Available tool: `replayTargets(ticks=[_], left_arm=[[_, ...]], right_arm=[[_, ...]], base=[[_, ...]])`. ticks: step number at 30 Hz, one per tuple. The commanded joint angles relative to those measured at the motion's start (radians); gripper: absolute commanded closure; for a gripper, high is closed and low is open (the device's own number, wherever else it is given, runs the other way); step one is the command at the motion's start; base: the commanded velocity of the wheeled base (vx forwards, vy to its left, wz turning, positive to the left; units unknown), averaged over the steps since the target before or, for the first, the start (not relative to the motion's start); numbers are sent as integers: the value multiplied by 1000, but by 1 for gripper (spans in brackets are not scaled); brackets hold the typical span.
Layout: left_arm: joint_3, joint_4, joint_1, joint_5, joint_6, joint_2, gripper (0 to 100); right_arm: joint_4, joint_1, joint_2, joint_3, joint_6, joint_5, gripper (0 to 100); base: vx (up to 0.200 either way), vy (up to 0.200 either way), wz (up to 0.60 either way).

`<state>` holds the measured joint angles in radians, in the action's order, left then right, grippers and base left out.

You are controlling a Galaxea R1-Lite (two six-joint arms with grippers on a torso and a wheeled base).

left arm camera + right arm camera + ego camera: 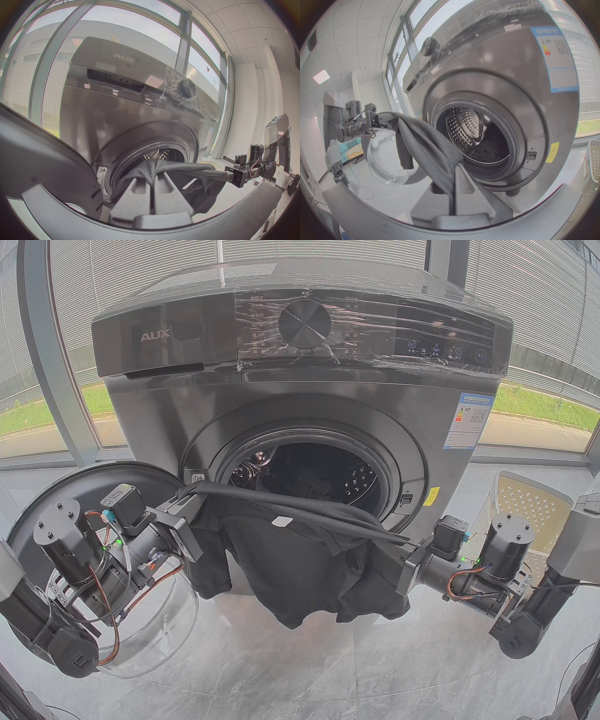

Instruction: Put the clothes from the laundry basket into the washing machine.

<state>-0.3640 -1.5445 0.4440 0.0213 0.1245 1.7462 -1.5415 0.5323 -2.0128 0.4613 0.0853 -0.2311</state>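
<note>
A black shirt [300, 565] hangs stretched between both grippers in front of the washing machine [300, 396], just below its round opening [309, 474]. My left gripper [187, 499] is shut on one end of the shirt [156, 168], and my right gripper [406, 549] is shut on the other end [434, 153]. The shirt's body droops toward the floor. Dark clothes lie inside the drum [487, 147]. The laundry basket [531, 509] stands at the machine's right.
The machine's door [94, 490] stands swung open on the left, its clear bowl [156, 621] under my left arm. Grey tiled floor [300, 665] spreads in front. Windows run behind the machine.
</note>
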Motion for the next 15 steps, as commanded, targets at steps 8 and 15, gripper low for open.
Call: replayTargets(ticks=[8,15], left_arm=[[60,3,30,9,3,-119,100],[74,0,74,3,0,-122,100]], right_arm=[[-3,9,109,-23,31,6,100],[-3,6,104,85,36,52,100]], base=[[0,0,0],[0,0,0]])
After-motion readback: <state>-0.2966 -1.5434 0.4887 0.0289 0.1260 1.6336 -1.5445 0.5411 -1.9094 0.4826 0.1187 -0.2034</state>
